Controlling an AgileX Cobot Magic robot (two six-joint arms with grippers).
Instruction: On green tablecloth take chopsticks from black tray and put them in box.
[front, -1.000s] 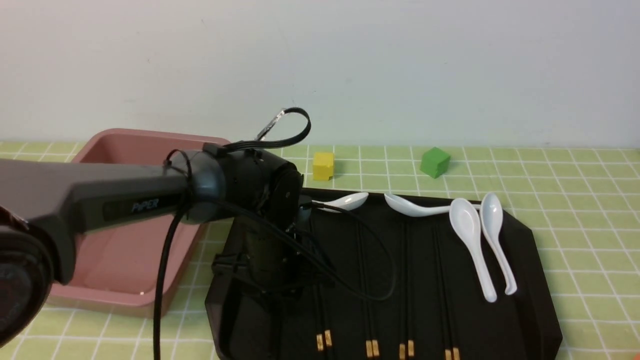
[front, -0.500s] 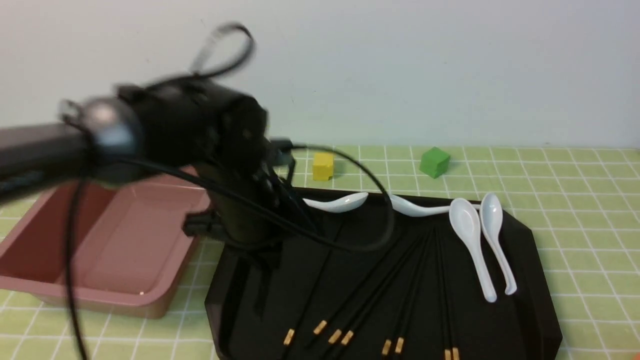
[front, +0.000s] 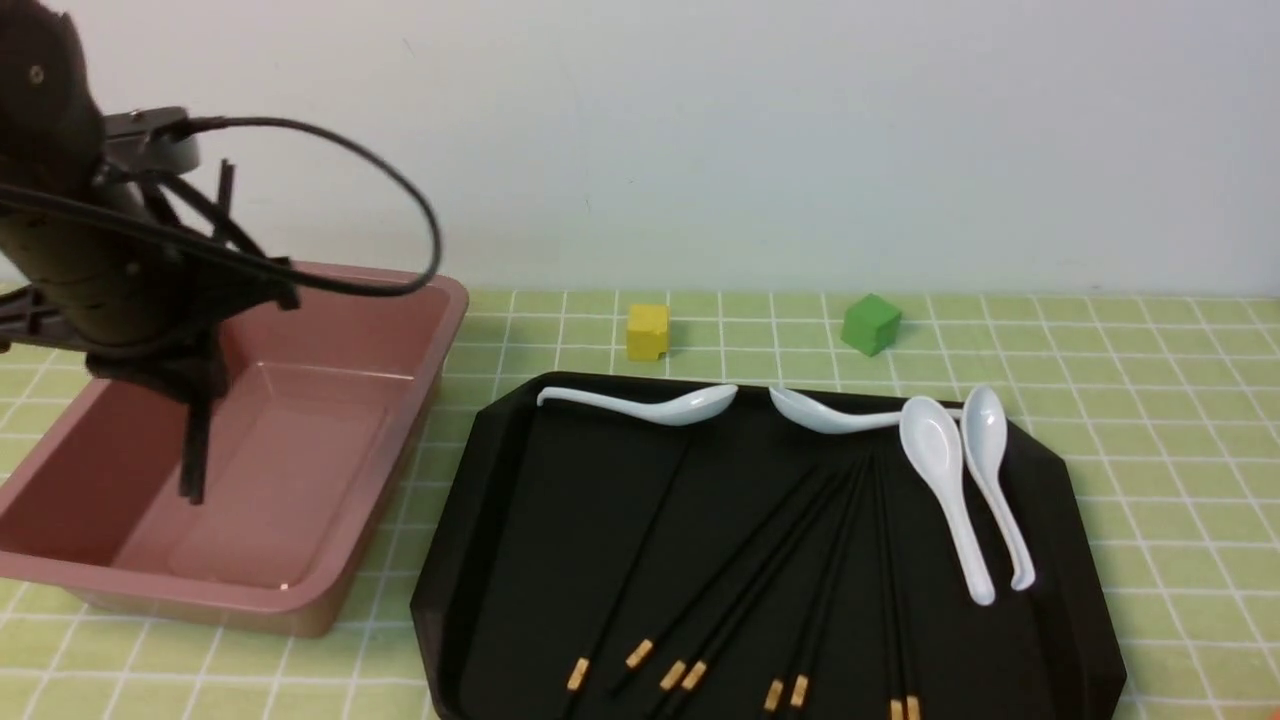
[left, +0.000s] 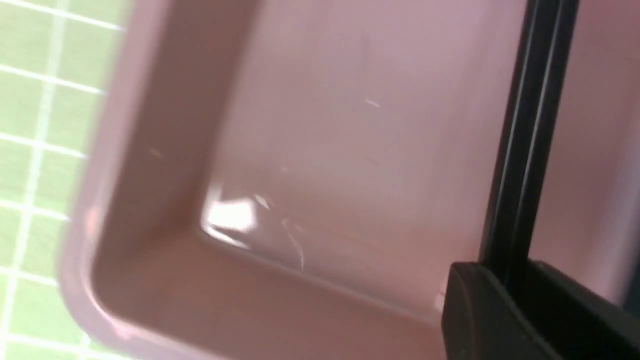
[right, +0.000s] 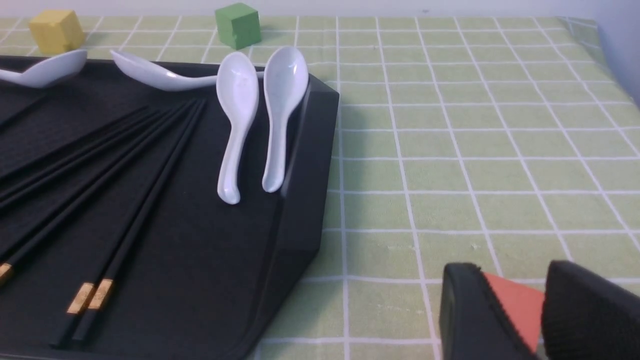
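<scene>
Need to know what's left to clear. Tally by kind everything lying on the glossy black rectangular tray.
Thin black gold-banded chopsticks: 8
Glossy white soup spoons: 4
Total: 12

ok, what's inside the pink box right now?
Only the chopsticks pinched in the left gripper, hanging tip-down into the box; the visible floor is bare. Whether the tips touch bottom is unclear, and the arm hides the box's far-left corner.
</scene>
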